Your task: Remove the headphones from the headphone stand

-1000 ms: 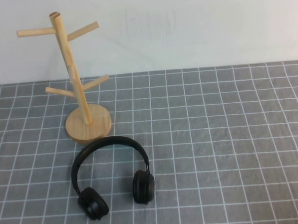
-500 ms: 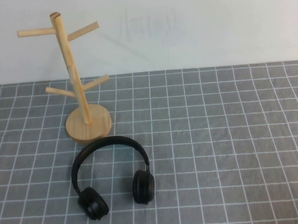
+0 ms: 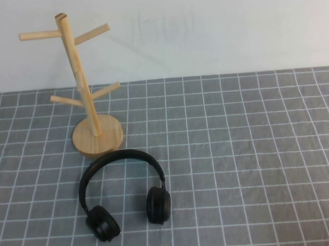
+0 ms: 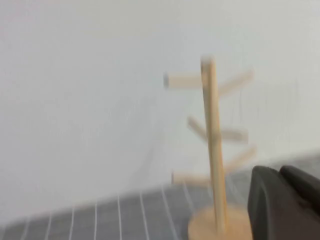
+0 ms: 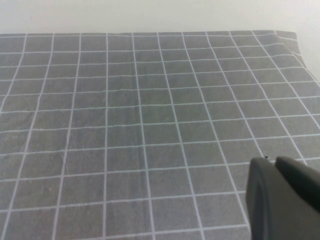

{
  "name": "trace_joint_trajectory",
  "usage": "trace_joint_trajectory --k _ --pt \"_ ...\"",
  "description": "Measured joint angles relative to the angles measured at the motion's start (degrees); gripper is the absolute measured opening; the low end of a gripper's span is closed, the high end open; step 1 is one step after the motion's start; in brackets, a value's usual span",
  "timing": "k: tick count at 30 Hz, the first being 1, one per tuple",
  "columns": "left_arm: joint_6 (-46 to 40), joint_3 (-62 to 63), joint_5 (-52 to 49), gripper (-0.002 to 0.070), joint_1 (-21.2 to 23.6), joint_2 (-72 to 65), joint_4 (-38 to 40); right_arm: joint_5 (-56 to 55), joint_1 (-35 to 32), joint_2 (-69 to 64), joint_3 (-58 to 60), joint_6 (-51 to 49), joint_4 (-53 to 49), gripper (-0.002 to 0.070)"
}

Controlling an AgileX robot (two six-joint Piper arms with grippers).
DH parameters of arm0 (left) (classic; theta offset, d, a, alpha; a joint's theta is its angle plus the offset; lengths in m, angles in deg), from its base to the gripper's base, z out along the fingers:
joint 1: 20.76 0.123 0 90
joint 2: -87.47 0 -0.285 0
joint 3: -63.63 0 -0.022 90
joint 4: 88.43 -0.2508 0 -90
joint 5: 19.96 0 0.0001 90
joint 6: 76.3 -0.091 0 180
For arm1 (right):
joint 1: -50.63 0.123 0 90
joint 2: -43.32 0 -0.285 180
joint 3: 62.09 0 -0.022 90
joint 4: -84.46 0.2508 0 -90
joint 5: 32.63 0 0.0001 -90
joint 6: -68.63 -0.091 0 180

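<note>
Headphones [image 3: 124, 194] unmoved vs earlier, flat on table [image 3: 254, 151] just before stand [image 3: 85, 88]. Left gripper [image 4: 282, 205] fingers closed; right gripper [image 5: 282, 197] fingers: closed.

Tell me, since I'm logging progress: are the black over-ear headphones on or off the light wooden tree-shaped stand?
Off. The black over-ear headphones lie flat on the grey checked cloth, beside the light wooden tree-shaped stand, whose pegs are bare.

Bright, even light, soft shadows on the high view; heavy blur across the left wrist view.
</note>
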Motion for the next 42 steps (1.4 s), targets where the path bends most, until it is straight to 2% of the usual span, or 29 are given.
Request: trace_joint_trajectory --k 8,14,23,42 --pt "2.94 -16.95 5.93 -0.0003 0.00 0.69 -3.18 0.00 0.00 0.00 0.00 0.00 0.00 -0.0006" --pt "6.25 -17.49 4.56 -0.0003 0.00 0.97 -3.18 0.00 0.00 0.00 0.00 0.00 0.00 -0.0006" --pt "13.91 -17.49 -6.42 -0.0003 0.00 1.32 -3.31 0.00 0.00 0.00 0.00 0.00 0.00 -0.0006" --pt "15.20 -17.49 -9.64 -0.0003 0.00 5.80 -5.15 0.00 0.00 0.00 0.00 0.00 0.00 -0.0006"
